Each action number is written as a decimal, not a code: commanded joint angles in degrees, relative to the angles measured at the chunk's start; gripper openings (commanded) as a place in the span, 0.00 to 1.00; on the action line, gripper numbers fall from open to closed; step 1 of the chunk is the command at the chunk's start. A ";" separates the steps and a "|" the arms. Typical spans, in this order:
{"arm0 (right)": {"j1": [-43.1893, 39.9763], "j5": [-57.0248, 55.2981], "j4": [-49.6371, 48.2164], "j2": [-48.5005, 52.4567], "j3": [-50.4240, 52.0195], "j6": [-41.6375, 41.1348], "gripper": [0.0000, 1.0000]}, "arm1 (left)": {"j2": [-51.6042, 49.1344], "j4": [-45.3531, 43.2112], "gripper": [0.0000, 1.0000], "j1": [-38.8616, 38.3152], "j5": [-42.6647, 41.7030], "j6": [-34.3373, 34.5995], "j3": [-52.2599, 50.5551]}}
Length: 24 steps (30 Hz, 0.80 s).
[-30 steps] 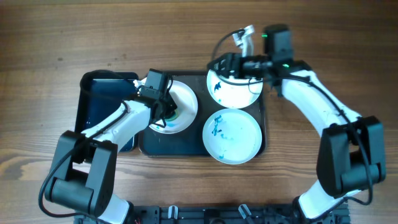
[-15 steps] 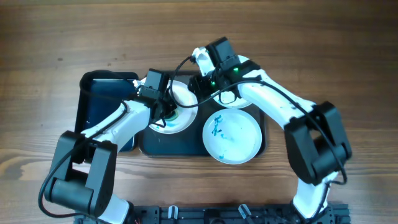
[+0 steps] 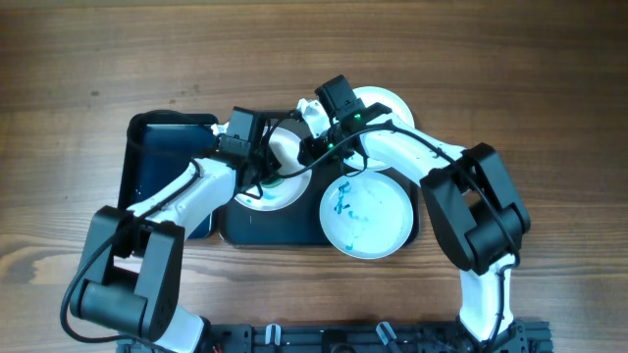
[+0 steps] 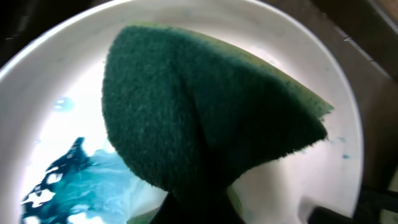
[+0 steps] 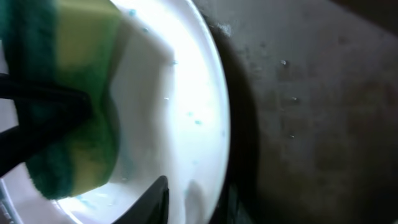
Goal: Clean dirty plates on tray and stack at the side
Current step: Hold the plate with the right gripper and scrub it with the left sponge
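One plate (image 3: 289, 188) lies under the sponge (image 4: 205, 118) clamped in the left end effector (image 3: 265, 176).

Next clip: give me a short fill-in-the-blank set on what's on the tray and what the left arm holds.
1. The left gripper presses a green ____ onto a plate.
2. The tray carries ____ plates.
3. The stains on the front plate are ____.
Missing words: sponge; three; blue.
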State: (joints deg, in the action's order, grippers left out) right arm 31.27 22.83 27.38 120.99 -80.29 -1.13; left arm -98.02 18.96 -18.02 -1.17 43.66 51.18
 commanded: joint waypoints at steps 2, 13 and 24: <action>0.17 -3.93 0.39 2.25 -0.70 -0.31 0.22 | 1.11 -0.74 0.04 0.13 -2.45 0.35 -0.17; 0.17 -3.72 -0.76 2.23 -0.72 -0.57 0.04 | -2.38 -4.31 0.04 -2.38 -2.58 0.35 -0.20; 0.17 -5.92 -1.18 2.23 -3.26 -1.05 0.04 | -2.25 8.44 0.04 -0.66 14.78 0.09 -0.17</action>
State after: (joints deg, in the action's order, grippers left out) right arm 31.70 20.49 26.57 121.86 -81.17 -2.07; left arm -99.77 24.10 -20.47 2.79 43.66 52.88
